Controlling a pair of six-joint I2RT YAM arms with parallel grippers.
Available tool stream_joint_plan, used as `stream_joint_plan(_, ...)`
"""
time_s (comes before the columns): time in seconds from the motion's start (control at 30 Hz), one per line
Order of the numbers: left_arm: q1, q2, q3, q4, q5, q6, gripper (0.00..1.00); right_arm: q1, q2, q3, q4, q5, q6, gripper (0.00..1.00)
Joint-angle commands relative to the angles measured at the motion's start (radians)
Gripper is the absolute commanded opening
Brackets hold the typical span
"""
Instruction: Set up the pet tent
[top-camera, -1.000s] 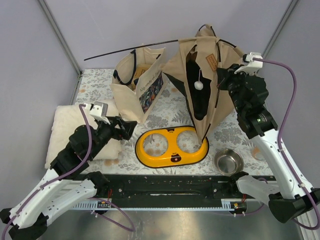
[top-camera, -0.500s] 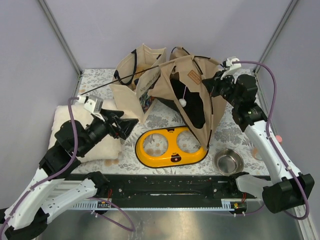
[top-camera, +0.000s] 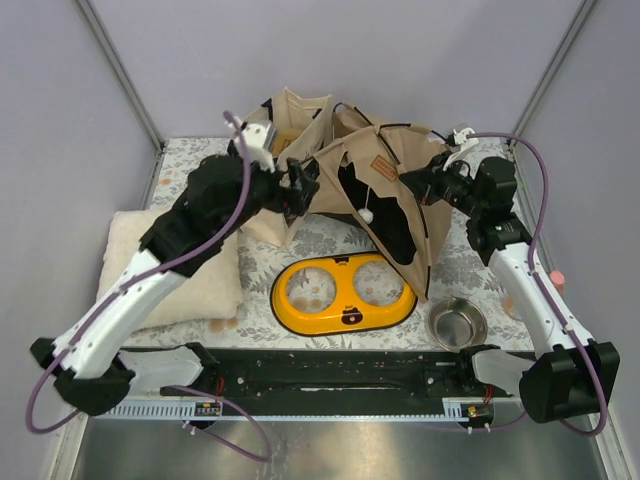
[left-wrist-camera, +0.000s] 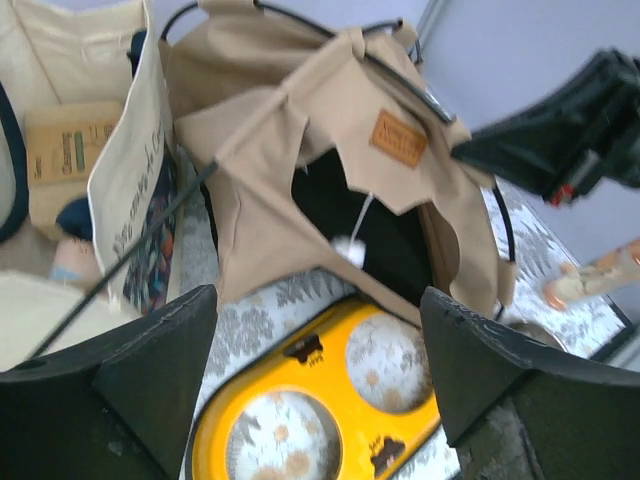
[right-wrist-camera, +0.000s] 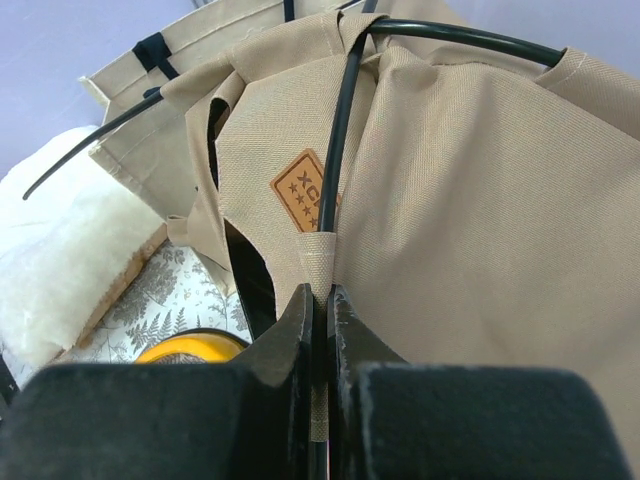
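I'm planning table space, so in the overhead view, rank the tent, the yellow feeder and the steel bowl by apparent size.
1. tent, largest, though it stands taller and so nearer the camera
2. yellow feeder
3. steel bowl, clearly smallest

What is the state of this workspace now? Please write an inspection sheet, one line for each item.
Surface: floral-patterned table, no spill seen.
Job's things: pet tent at the back, doorway facing front; black pole arched over its canvas.
Clutter: tote bag, fluffy pillow, yellow double feeder, steel bowl.
Grippers: left gripper open, nothing between its fingers; right gripper shut on the pet tent's pole sleeve.
Cables: purple cable along each arm, no snag seen.
Surroundings: plain walls, metal corner posts.
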Motion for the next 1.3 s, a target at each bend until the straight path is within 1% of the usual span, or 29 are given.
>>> stream_joint_plan(0.0, 0.039, 0.201, 0.197, -0.001, 0.021, 0.080, 0.86, -0.025, -0.037, -0.010, 0.085, -0.095, -0.026, 0.00)
stream_joint_plan(0.17, 0.105, 0.393, 0.369, -0.029, 0.136, 0.155, 0.86, -0.049, -0.035, -0.017, 0.070, -0.177, -0.047, 0.00)
stream_joint_plan(0.2, 0.115, 0.420, 0.394, -0.032, 0.183, 0.177, 0.86, -0.048, -0.037, -0.017, 0.062, -0.182, -0.052, 0.00)
stream_joint_plan(0.33, 0.146, 0.543, 0.487, -0.029, 0.229, 0.226, 0.84, -0.051, -0.044, -0.017, 0.042, -0.216, -0.075, 0.00)
stream_joint_plan(0.37, 0.152, 0.566, 0.501, -0.024, 0.264, 0.235, 0.75, -0.049, -0.043, -0.014, 0.033, -0.219, -0.080, 0.00)
stream_joint_plan(0.4, 0.160, 0.589, 0.512, -0.019, 0.304, 0.250, 0.70, -0.051, -0.043, -0.012, 0.018, -0.223, -0.087, 0.00)
stream_joint_plan(0.43, 0.163, 0.606, 0.520, -0.016, 0.338, 0.261, 0.68, -0.049, -0.044, -0.009, 0.010, -0.228, -0.093, 0.00)
stream_joint_plan(0.53, 0.174, 0.658, 0.523, 0.016, 0.401, 0.278, 0.68, -0.051, -0.055, -0.007, -0.007, -0.231, -0.103, 0.00)
stream_joint_plan(0.6, 0.178, 0.684, 0.528, 0.034, 0.420, 0.271, 0.69, -0.049, -0.061, -0.007, -0.018, -0.233, -0.110, 0.00)
stream_joint_plan(0.67, 0.183, 0.703, 0.535, 0.036, 0.473, 0.278, 0.68, -0.049, -0.066, -0.006, -0.030, -0.222, -0.123, 0.00)
stream_joint_plan(0.7, 0.183, 0.717, 0.540, 0.036, 0.484, 0.278, 0.64, -0.051, -0.069, -0.007, -0.034, -0.217, -0.126, 0.00)
stream_joint_plan(0.8, 0.186, 0.747, 0.570, 0.019, 0.463, 0.280, 0.45, -0.049, -0.072, -0.006, -0.041, -0.213, -0.127, 0.00)
stream_joint_plan(0.9, 0.186, 0.760, 0.592, 0.008, 0.455, 0.277, 0.16, -0.052, -0.078, -0.007, -0.039, -0.208, -0.126, 0.00)
stream_joint_plan(0.93, 0.186, 0.758, 0.592, 0.014, 0.454, 0.271, 0.09, -0.051, -0.083, -0.009, -0.038, -0.208, -0.126, 0.00)
stream_joint_plan(1.0, 0.186, 0.749, 0.593, 0.030, 0.457, 0.266, 0.01, -0.051, -0.089, -0.012, -0.031, -0.201, -0.126, 0.00)
stream_joint_plan(1.07, 0.186, 0.732, 0.590, 0.045, 0.457, 0.255, 0.00, -0.049, -0.095, -0.017, -0.019, -0.176, -0.107, 0.00)
stream_joint_plan(1.1, 0.186, 0.723, 0.590, 0.050, 0.461, 0.251, 0.00, -0.051, -0.099, -0.018, -0.013, -0.159, -0.088, 0.04)
stream_joint_plan(1.13, 0.185, 0.715, 0.584, 0.062, 0.466, 0.243, 0.00, -0.051, -0.103, -0.018, -0.008, -0.145, -0.075, 0.15)
stream_joint_plan(1.17, 0.185, 0.703, 0.577, 0.080, 0.464, 0.232, 0.00, -0.051, -0.107, -0.018, -0.002, -0.141, -0.066, 0.28)
stream_joint_plan(1.2, 0.183, 0.689, 0.561, 0.102, 0.466, 0.220, 0.00, -0.049, -0.112, -0.020, 0.008, -0.127, -0.048, 0.48)
stream_joint_plan(1.23, 0.178, 0.673, 0.545, 0.143, 0.470, 0.206, 0.00, -0.051, -0.116, -0.023, 0.021, -0.115, -0.026, 0.63)
stream_joint_plan(1.27, 0.174, 0.657, 0.523, 0.178, 0.475, 0.197, 0.00, -0.049, -0.125, -0.026, 0.033, -0.104, -0.009, 0.72)
